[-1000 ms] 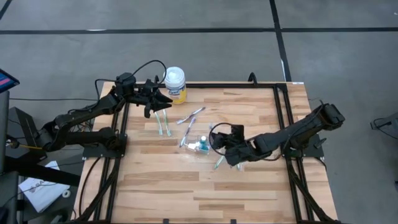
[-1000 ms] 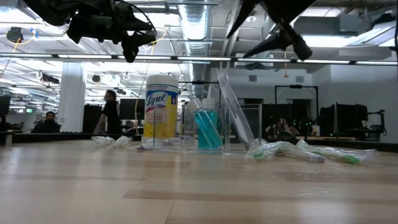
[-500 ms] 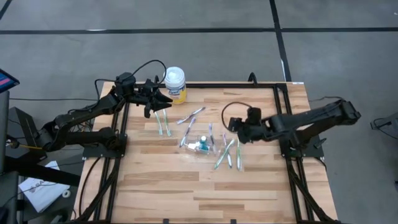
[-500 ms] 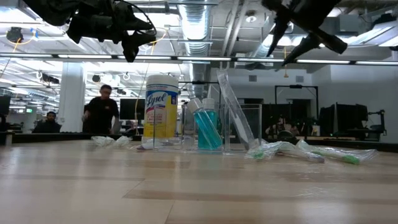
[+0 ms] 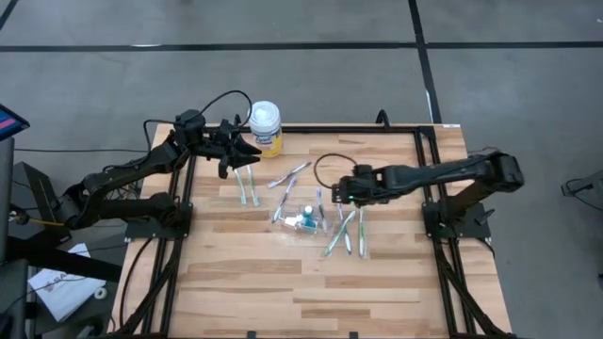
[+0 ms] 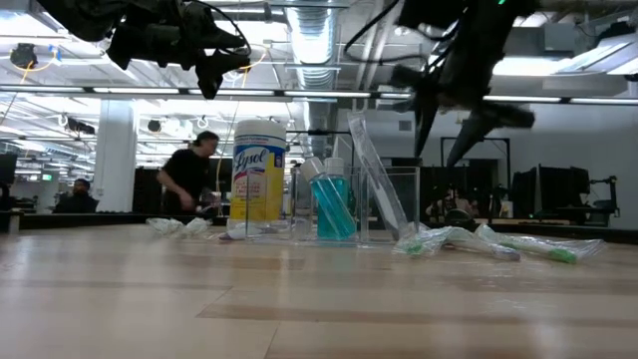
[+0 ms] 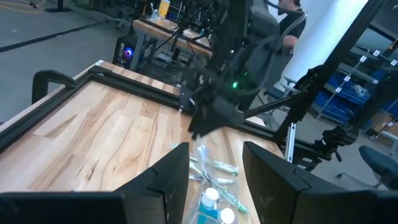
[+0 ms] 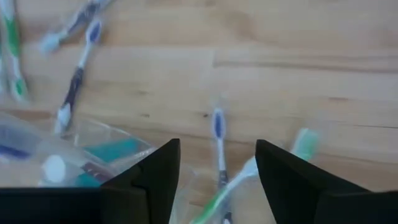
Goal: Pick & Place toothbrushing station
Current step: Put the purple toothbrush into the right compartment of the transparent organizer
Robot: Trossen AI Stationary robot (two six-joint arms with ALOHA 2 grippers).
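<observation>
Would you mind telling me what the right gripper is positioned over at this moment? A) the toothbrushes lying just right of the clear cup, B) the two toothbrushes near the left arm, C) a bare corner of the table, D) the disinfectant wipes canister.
A: in the high view the right gripper hangs with open, empty fingers over the toothbrushes beside the clear cup; its wrist view looks down on them.

A grey floor [image 5: 311,85] crossed by dark lines surrounds the light wooden table [image 5: 236,273], which sits in a black metal frame [image 5: 429,165]. Beyond the table, the room is an open workshop: a white pillar [image 6: 115,150], exposed silver ducting [image 6: 317,40] and strip lights [image 6: 100,92] overhead, dark monitors [image 6: 558,189] on desks. A person in dark clothing [image 6: 189,178] stands far back; another sits [image 6: 78,196] at the left edge.
</observation>
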